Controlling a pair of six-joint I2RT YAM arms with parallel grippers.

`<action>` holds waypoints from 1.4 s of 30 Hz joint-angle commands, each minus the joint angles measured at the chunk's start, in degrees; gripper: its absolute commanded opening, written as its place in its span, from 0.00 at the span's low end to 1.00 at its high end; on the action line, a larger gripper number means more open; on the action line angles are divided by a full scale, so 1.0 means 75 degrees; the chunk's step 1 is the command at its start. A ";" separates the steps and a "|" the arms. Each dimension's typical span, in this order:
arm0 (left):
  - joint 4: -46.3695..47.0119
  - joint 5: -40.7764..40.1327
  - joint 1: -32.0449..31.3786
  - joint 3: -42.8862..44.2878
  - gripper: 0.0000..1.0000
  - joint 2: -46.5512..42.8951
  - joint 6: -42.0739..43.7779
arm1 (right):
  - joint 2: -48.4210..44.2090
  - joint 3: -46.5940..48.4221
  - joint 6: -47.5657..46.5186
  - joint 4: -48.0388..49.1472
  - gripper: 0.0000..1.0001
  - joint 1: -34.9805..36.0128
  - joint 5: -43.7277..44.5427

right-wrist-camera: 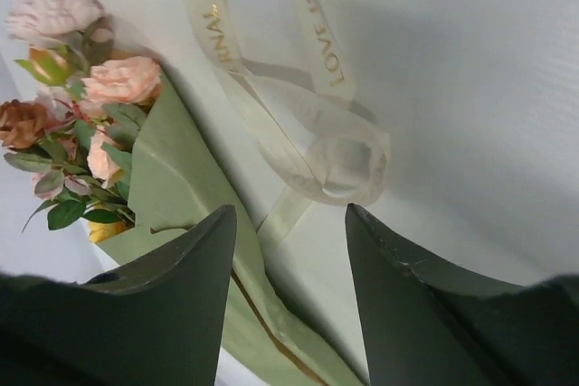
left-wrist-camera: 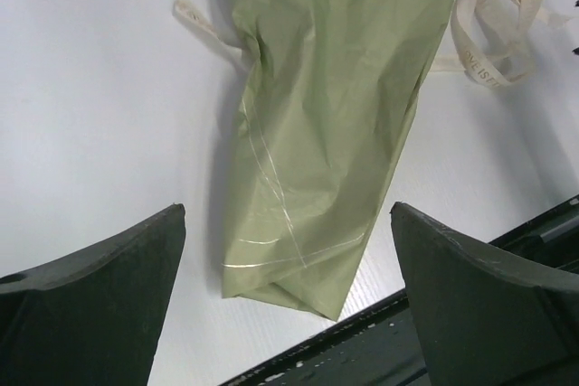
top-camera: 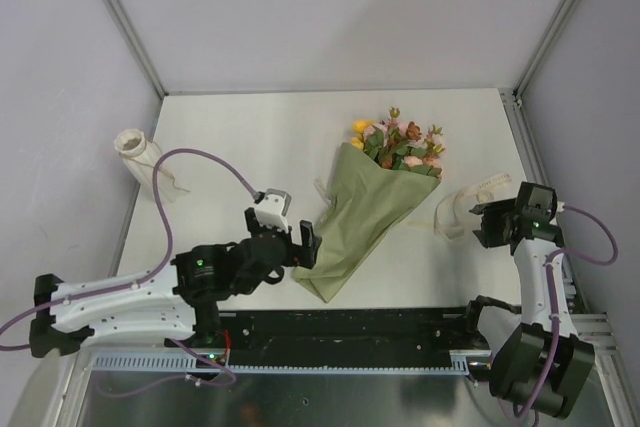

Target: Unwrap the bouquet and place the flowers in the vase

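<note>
The bouquet (top-camera: 365,207) lies slantwise mid-table, olive-green paper wrapped around it, with the flowers (top-camera: 400,144) at its far end. My left gripper (top-camera: 308,244) is open just left of the paper's narrow near end. In the left wrist view the paper tail (left-wrist-camera: 312,133) lies beyond and between the spread fingers (left-wrist-camera: 90,305), untouched. A loose cream ribbon (top-camera: 462,205) lies right of the bouquet. My right gripper (top-camera: 479,224) is open beside it. In the right wrist view the ribbon loop (right-wrist-camera: 339,155) lies just past the fingertips, with the blooms (right-wrist-camera: 99,88) at the left. The vase (top-camera: 133,144) is at the far left.
A black rail (top-camera: 350,327) runs along the near table edge, also seen in the left wrist view (left-wrist-camera: 380,350). A purple cable (top-camera: 160,182) loops from the left arm past the vase. Metal frame posts (top-camera: 120,17) stand at the back corners.
</note>
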 commanded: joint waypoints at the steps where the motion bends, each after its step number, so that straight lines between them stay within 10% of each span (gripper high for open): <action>1: -0.0782 -0.0350 -0.0034 0.0589 1.00 -0.0480 0.1545 | 0.0275 -0.0084 0.0828 -0.0332 0.59 0.0008 -0.0492; 28: -0.2459 -0.1140 -0.0041 0.0434 1.00 -0.3008 0.1259 | 0.4436 0.1216 0.2642 -0.0510 0.62 0.0574 0.0401; 42: -0.2507 -0.1210 -0.0046 0.0457 1.00 -0.3205 0.1217 | 0.3767 0.1659 0.3400 -0.0939 0.75 0.1187 0.1336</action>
